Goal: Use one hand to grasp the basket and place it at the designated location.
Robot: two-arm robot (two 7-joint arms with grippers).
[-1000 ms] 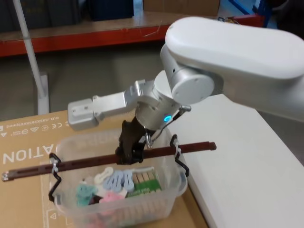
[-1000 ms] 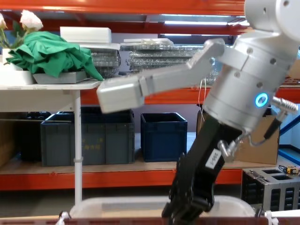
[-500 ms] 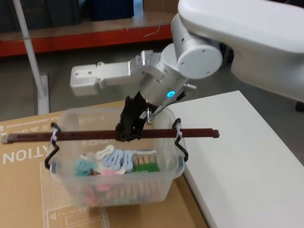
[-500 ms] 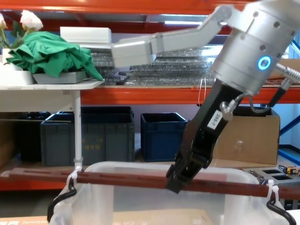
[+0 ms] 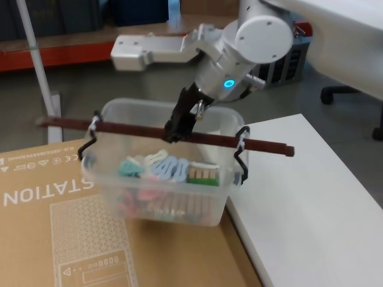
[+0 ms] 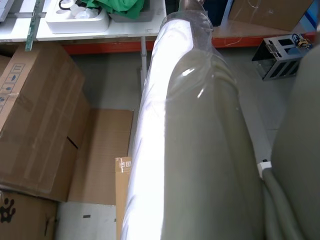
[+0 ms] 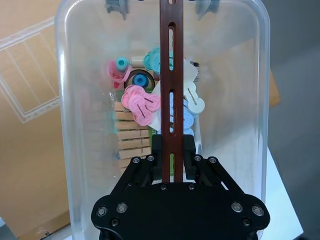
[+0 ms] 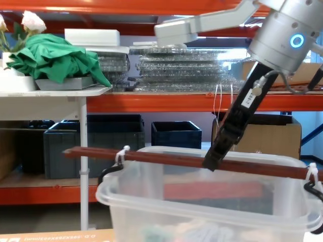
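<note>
Raised and carried toward 12 o'clock since the earlier frame, the basket hangs over the cardboard box; white desk at its 4 o'clock. Right end effector clamped on mid-handle; clothes pegs inside.

I'm counting one clear basket, one reddish-brown bar handle, two white ties and two black wire hooks. One right gripper is clamping the bar, and inside I'm making out at least five wooden pegs plus coloured plastic pegs too jumbled to count. Behind, at least three dark crates and one cardboard box are sitting on a shelf.
</note>
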